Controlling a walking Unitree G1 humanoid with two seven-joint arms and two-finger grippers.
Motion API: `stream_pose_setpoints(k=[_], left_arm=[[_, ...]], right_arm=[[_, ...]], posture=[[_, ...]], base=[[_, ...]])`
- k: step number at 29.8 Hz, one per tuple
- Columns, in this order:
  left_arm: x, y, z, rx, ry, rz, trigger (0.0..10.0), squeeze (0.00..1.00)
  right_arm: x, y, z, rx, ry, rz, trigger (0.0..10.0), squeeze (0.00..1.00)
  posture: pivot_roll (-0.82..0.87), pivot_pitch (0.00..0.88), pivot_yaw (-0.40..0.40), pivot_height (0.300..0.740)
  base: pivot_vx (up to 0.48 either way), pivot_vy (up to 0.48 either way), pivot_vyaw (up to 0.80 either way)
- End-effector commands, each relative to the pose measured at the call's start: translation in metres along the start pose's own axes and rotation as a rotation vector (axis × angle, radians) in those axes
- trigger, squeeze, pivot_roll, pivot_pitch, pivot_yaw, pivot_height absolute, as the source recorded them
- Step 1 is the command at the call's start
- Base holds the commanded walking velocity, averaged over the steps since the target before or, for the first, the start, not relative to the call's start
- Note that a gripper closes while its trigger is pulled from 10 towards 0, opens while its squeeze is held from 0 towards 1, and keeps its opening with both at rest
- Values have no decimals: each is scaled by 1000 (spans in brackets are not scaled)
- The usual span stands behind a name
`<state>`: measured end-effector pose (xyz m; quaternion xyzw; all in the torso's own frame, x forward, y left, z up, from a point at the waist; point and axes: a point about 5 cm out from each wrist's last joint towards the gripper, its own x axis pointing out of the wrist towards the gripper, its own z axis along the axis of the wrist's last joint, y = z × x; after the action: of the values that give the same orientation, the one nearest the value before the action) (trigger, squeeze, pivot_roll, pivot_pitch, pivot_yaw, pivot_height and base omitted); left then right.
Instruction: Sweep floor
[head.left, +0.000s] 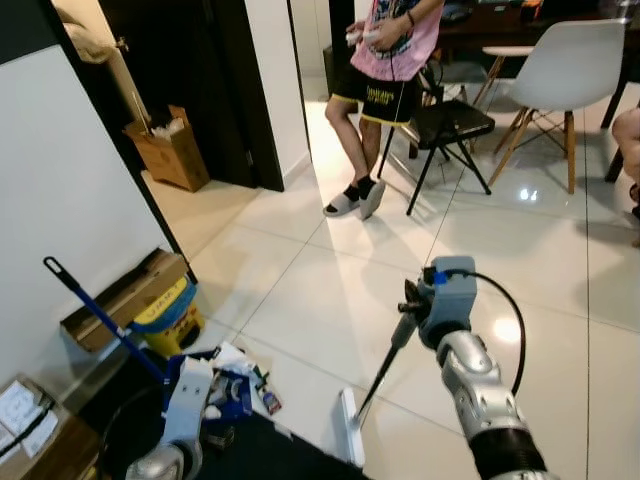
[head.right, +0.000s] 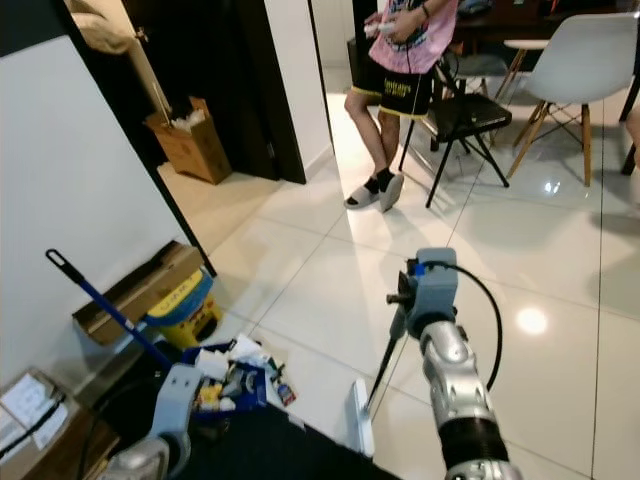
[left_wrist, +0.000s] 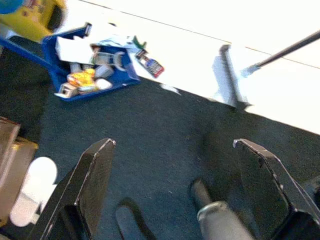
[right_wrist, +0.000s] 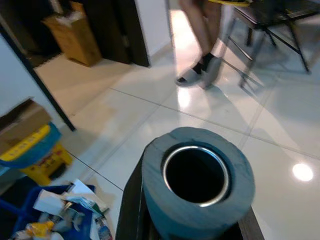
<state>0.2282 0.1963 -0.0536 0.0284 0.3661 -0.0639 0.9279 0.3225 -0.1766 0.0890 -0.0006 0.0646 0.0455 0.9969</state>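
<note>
1. One broom (head.left: 372, 395), its white head on the tiles.
2. One blue dustpan (left_wrist: 85, 70), with litter in it.
3. At least three chairs, among them one white (head.left: 575, 65), one black (head.left: 447, 122).
4. Two people (head.left: 385, 60).
5. One yellow bucket (head.left: 170, 318).
6. Three cardboard boxes: two by the wall (head.left: 120, 297), one in the doorway (head.left: 170, 152).

I see the broom (head.left: 385, 368) as a thin dark stick that leans, its upper end at my right gripper (head.left: 410, 300), which is closed on it, and its lower end going down to the floor. Its white flat head (head.left: 349, 425) lies on the pale tiles, just beside the edge of the dark mat (left_wrist: 150, 150). The blue dustpan (left_wrist: 90, 70) sits on this mat near the tile edge, with a long blue handle (head.left: 100, 315) that rises up tilted. It is full of trash (left_wrist: 92, 62): papers, wrappers, small packets. Some pieces (left_wrist: 150, 62) lie just outside its open side.
</note>
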Motion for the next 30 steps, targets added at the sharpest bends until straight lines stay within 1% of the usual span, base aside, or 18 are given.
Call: stream_pose_setpoints(k=[1,4,6,8,11,14,15,18,22,23,25,27,28,29,30], left_arm=[[-3,8,-4,15,15,22,10000,0],[-3,8,-3,18,10,22,10000,0],[-2,8,-1,21,5,22,10000,0],[-2,8,-1,21,5,22,10000,0],[-2,8,1,16,-3,28,10000,0],[-1,7,1,12,-5,31,10000,0],[-1,7,2,7,-9,32,10000,0],[0,3,2,-12,-13,23,10000,0],[1,2,5,-31,-25,19,10000,0],[1,2,7,-42,-35,14,10000,0],[2,2,13,-65,-59,8,10000,0],[3,2,15,-72,-68,6,10000,0],[3,2,16,-79,-72,8,10000,0],[3,2,17,-92,-84,15,10000,0],[3,2,17,-92,-84,15,10000,0]], right_arm=[[4,21,13,27,-79,91,10000,0],[3,24,13,20,-77,119,10000,0],[2,29,13,-9,-76,178,10000,0],[2,29,13,-9,-76,178,10000,0],[0,30,13,-29,-73,198,10000,0],[0,29,13,-37,-72,198,10000,0],[0,28,13,-34,-68,186,10000,0],[-1,19,11,-67,-36,137,10000,0],[-3,15,10,-65,-22,113,10000,0],[-4,13,10,-62,-18,105,10000,0],[-8,12,6,-61,-4,102,10000,0],[-9,11,5,-61,1,101,10000,0],[-12,11,3,-64,4,100,10000,0],[-17,7,2,-94,9,88,10000,0],[-17,7,2,-94,9,88,10000,0]], posture=[[-160,0,135,740],[-160,0,136,740],[-161,0,137,740],[-161,0,137,740],[-161,0,134,740],[-163,0,133,740],[-165,0,130,740],[-169,10,126,740],[-171,22,122,740],[-180,38,116,740],[-220,65,92,740],[-227,70,86,740],[-250,79,65,740],[-270,92,20,740],[-270,92,20,740]], base=[[412,0,0],[410,0,0],[412,0,0],[412,0,0],[329,0,738],[0,0,738],[0,0,0],[0,0,0],[0,0,0],[0,0,0],[0,0,0],[0,0,0],[0,0,0],[0,0,0],[0,0,0]])
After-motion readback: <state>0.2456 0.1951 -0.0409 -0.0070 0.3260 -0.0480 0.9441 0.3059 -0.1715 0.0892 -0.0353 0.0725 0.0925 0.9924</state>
